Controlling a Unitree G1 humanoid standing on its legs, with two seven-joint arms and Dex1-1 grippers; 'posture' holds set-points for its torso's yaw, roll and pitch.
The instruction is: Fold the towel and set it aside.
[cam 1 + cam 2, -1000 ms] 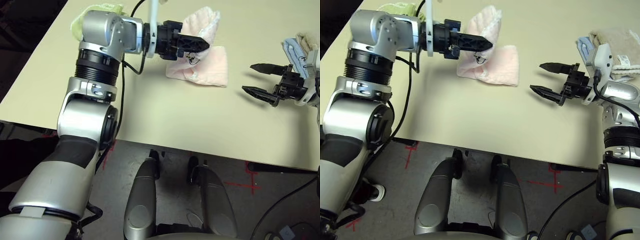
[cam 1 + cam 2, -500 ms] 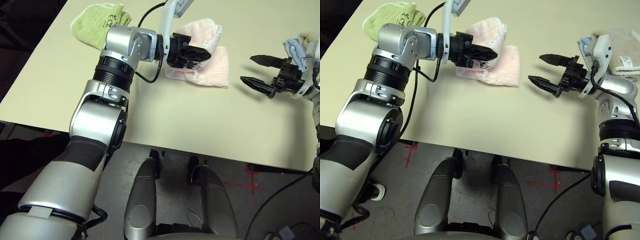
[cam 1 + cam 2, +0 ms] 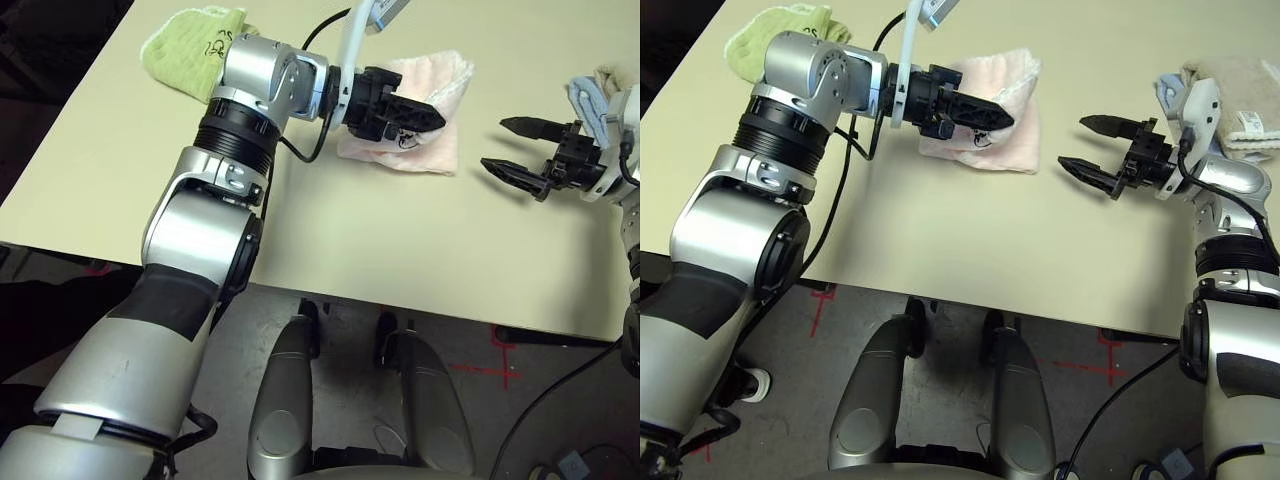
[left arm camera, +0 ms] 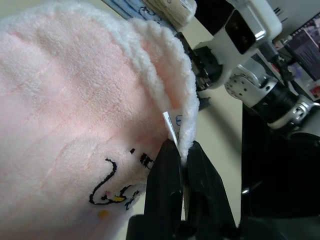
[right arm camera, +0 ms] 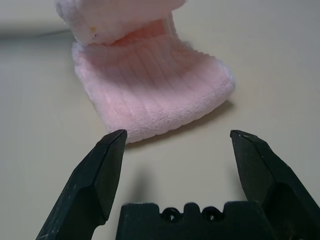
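**Pink towel mid-fold on the table**

While a scalloped edge of the towel (image 3: 990,125) is pinched between the closed fingers of the left gripper (image 3: 985,111), the fold is carried over the lower layer on the table (image 3: 940,240). To its right, well apart, the right gripper (image 3: 1090,145) is held spread, pointing at it. Fluffy pink pile and a dark embroidered mark are seen.

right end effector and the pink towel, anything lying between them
Nothing: in the right wrist view, bare table runs from the open right end effector to the towel.
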